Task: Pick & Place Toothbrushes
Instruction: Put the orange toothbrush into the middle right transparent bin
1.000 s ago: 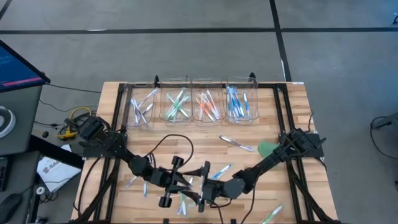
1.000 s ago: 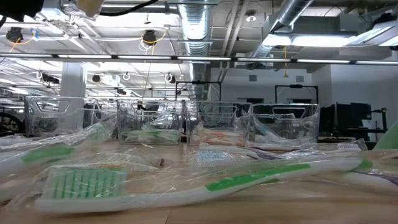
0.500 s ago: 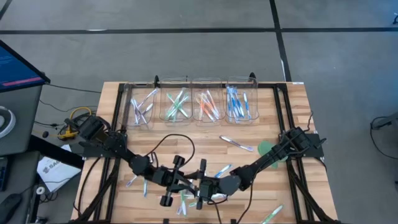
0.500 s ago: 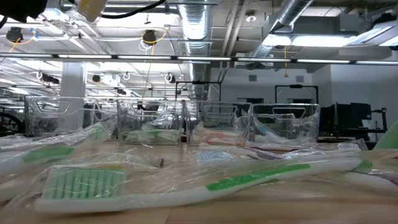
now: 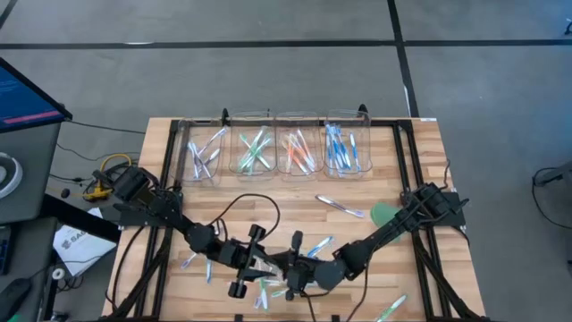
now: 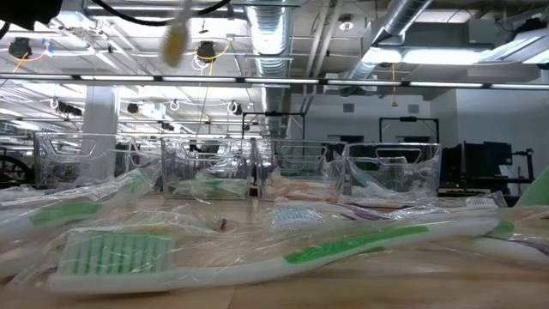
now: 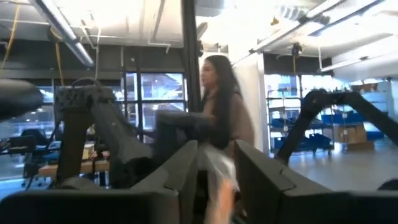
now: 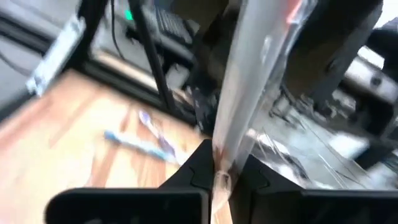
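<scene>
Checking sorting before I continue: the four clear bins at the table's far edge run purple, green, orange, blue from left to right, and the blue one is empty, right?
Not quite. The rightmost bin is not empty: the high view shows several blue toothbrushes lying in it. The order is as you say.

High view: straight down, whole table [image 5: 179,134]. Low view: tabletop level, facing bins [image 6: 300,167]. Wrist views: close.
</scene>
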`<state>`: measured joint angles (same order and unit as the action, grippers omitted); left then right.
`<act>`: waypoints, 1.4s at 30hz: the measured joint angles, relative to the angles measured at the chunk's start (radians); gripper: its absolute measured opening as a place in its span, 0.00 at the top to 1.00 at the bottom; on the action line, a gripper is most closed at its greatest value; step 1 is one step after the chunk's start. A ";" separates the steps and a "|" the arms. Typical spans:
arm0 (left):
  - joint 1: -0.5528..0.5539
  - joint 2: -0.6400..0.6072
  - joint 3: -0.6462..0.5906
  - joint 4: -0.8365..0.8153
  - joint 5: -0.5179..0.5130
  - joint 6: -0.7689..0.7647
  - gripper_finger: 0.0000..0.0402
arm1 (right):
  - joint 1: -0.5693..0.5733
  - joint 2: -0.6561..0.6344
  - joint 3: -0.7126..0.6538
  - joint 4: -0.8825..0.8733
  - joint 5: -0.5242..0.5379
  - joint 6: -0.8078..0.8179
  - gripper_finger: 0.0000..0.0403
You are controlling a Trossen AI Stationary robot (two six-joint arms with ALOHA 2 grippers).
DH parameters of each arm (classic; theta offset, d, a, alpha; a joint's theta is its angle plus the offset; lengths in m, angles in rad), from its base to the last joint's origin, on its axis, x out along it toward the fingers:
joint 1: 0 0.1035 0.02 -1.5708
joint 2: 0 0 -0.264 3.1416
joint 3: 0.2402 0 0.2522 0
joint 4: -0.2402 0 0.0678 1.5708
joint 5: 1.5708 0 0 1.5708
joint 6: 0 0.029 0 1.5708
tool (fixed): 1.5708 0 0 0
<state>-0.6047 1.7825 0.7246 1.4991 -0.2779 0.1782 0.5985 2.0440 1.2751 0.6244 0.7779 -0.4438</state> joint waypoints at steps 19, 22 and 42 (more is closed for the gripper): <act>-0.018 0.000 -0.084 -0.018 -0.006 -0.011 0.41 | 0.123 -0.336 0.000 -1.033 0.393 0.754 0.98; -0.018 0.000 -0.109 -0.018 -0.006 -0.011 0.40 | 0.109 -0.365 0.000 -1.242 0.318 0.998 0.98; -0.019 -0.028 -0.119 -0.021 0.043 -0.323 0.42 | 0.019 -0.336 -0.001 -1.267 0.208 0.940 0.98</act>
<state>-0.6236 1.7549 0.6052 1.4778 -0.2348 -0.1444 0.6176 1.7084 1.2745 -0.6428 0.9859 0.4960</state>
